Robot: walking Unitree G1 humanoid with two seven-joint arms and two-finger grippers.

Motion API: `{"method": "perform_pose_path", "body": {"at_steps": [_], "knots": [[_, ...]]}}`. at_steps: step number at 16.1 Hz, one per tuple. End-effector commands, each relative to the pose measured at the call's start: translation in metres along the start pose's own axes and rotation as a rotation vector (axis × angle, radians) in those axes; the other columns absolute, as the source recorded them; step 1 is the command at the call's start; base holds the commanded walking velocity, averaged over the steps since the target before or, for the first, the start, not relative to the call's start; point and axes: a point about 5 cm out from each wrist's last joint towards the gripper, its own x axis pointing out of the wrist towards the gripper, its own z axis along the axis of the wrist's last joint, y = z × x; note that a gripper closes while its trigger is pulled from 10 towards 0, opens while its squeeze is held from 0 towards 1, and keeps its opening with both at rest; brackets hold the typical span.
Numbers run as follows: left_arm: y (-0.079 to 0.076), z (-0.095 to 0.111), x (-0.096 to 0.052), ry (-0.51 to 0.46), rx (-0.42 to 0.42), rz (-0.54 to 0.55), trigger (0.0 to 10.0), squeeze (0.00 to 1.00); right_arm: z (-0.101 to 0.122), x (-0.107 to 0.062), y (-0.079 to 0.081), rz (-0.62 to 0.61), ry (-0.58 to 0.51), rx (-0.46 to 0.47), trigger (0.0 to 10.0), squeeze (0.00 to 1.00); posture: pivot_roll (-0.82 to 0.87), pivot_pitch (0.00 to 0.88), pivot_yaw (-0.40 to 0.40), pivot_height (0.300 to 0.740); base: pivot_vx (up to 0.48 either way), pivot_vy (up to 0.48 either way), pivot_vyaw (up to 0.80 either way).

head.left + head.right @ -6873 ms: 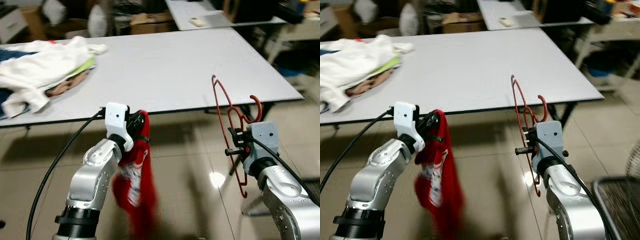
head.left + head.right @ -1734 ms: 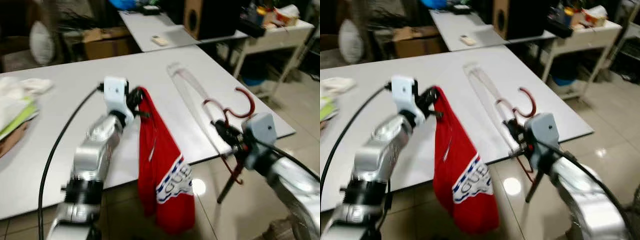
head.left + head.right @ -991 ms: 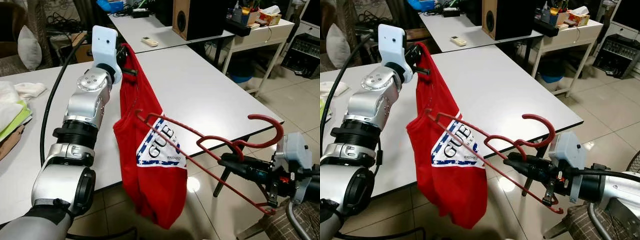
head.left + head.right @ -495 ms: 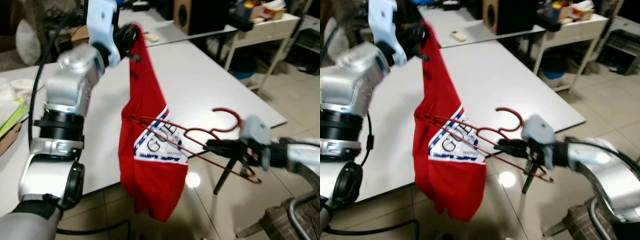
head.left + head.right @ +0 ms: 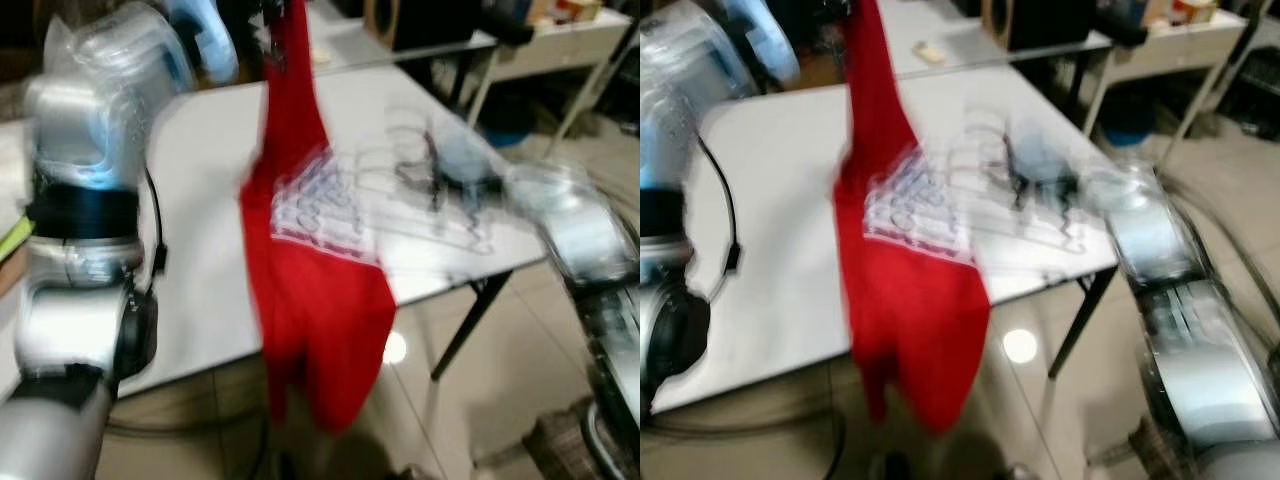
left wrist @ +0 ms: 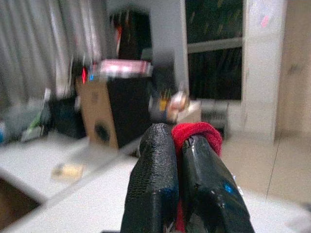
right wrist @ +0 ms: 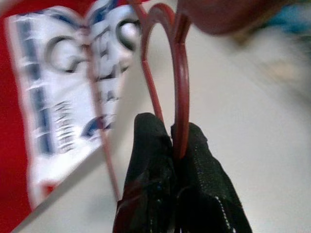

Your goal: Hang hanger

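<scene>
A red T-shirt (image 5: 310,280) with a white printed logo hangs in front of the white table (image 5: 200,200). My left gripper (image 6: 179,145) is raised high and shut on the shirt's top edge (image 6: 197,133). My right gripper (image 7: 172,133) is shut on the thin red wire of the hanger (image 7: 181,82). The hanger's far end lies against the shirt's logo (image 7: 63,97). In the eye views the right gripper (image 5: 438,172) is a dark blur over the table beside the shirt, and the hanger is only a faint smear.
A black table leg (image 5: 470,320) stands under the near right corner, with tiled floor below. A second table with a brown speaker (image 5: 410,20) is behind. A white side table (image 5: 560,30) stands at the far right.
Both eye views have blurred. My right gripper has carried the hanger up and over the table, closer to the shirt. My left arm has lifted the shirt's top higher.
</scene>
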Motion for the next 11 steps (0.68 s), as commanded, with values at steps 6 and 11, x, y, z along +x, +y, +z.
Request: {"method": "perform_pose_path", "body": {"at_steps": [6, 11], "knots": [[-0.004, 0.036, -0.008, -0.119, 0.02, -0.019, 10.0, 0.0, 0.069, -0.006, -0.053, -0.224, -0.266, -0.001, 10.0, 0.0, 0.01, 0.0, 0.017, 0.74, 0.0, 0.0, 0.0], [-0.033, -0.073, 0.002, 0.171, -0.003, 0.062, 10.0, 0.0, -0.049, 0.003, 0.029, 0.15, 0.015, 0.013, 10.0, 0.0, -0.02, 0.0, 0.032, 0.74, 0.0, 0.0, 0.0]]}}
